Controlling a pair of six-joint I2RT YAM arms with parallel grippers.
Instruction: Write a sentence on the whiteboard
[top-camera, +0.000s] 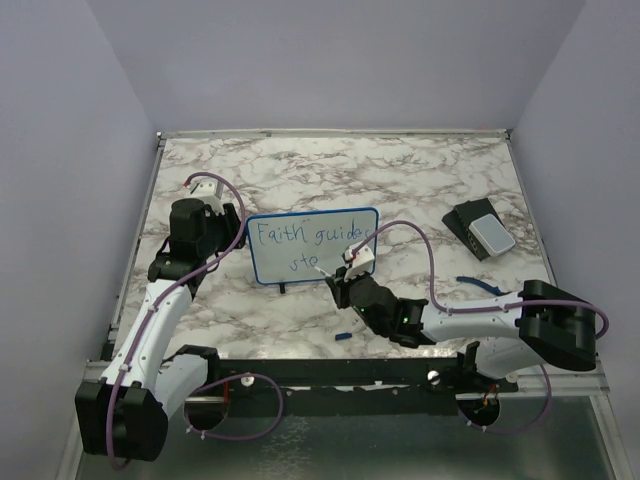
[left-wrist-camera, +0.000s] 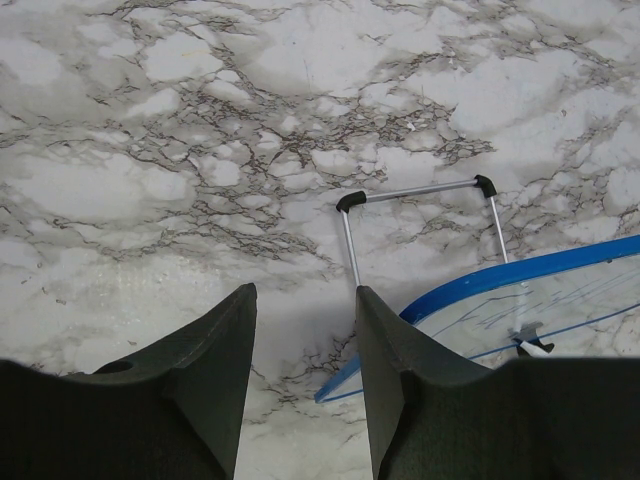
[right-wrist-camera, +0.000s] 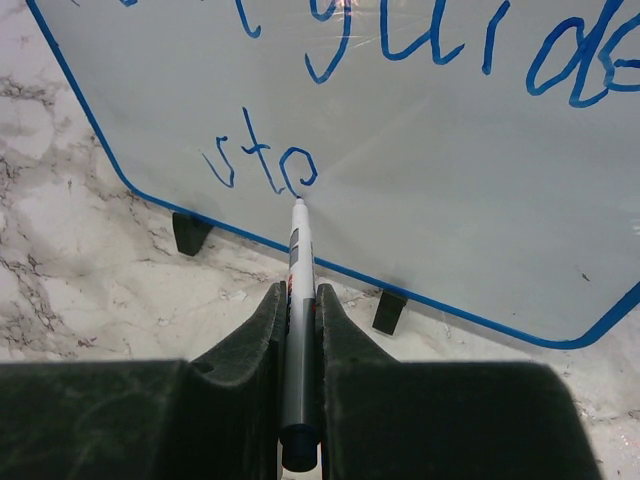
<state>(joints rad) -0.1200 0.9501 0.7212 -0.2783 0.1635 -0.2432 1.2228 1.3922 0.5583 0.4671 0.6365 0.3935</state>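
The whiteboard (top-camera: 270, 262) stands upright mid-table, blue-framed, on two black feet (right-wrist-camera: 190, 232). The sentence (top-camera: 305, 236) in blue ink reads "Faith guides" over "sto"; in the right wrist view the lower word (right-wrist-camera: 260, 165) is close up. My right gripper (right-wrist-camera: 298, 290) is shut on a white marker (right-wrist-camera: 297, 255), whose tip touches the board at the end of the last letter. In the top view it (top-camera: 340, 287) is at the board's lower right. My left gripper (left-wrist-camera: 303, 292) is open and empty over the table, beside the board's blue edge (left-wrist-camera: 470, 285); in the top view it (top-camera: 200, 235) is left of the board.
The board's wire stand (left-wrist-camera: 415, 195) rests on the marble behind it. A dark block with a pale grey pad (top-camera: 481, 231) lies at the right. A small blue cap (top-camera: 342, 336) lies near the front edge, and a thin blue object (top-camera: 475, 283) by the right arm. Walls enclose three sides.
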